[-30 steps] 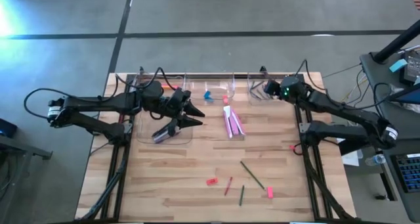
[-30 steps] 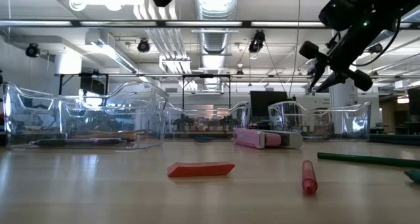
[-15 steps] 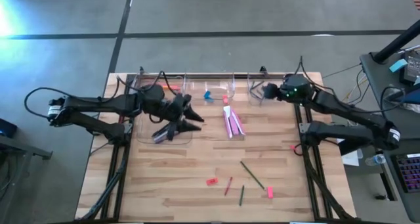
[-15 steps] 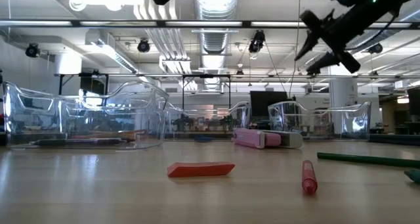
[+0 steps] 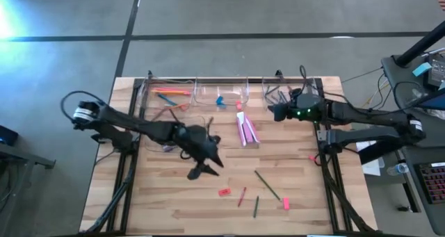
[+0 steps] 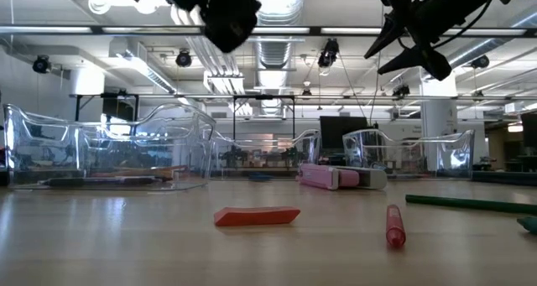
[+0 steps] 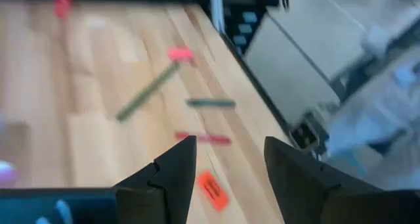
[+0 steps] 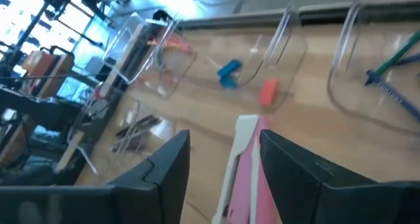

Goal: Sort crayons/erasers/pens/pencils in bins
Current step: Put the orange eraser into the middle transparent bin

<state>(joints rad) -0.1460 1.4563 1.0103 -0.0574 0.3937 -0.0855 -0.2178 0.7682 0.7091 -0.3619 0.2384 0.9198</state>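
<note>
My left gripper (image 5: 207, 166) hangs open above the middle of the table, a little short of an orange-red eraser (image 7: 211, 190) that lies flat on the wood. Beyond it lie a red crayon (image 5: 242, 196), two green pencils (image 5: 267, 185) and a pink eraser (image 5: 286, 203). My right gripper (image 5: 272, 112) is open and in the air near the right-hand bin (image 5: 278, 96). The clear bins (image 5: 222, 94) stand along the far edge. The middle one holds a blue eraser (image 8: 228, 71) and an orange-pink eraser (image 8: 268, 91).
A pink-and-white stapler lies at the table's centre, under my right gripper's line of sight. A far-left bin (image 5: 167, 92) holds orange crayons, and a bin (image 5: 158, 136) nearer on the left holds dark pens. The near left of the table is bare wood.
My left gripper has swung from over the left bin toward the table's middle and near edge, coming down and staying open. My right gripper has risen from the right-hand bin, drawn a little toward the table's middle, and opened its fingers.
</note>
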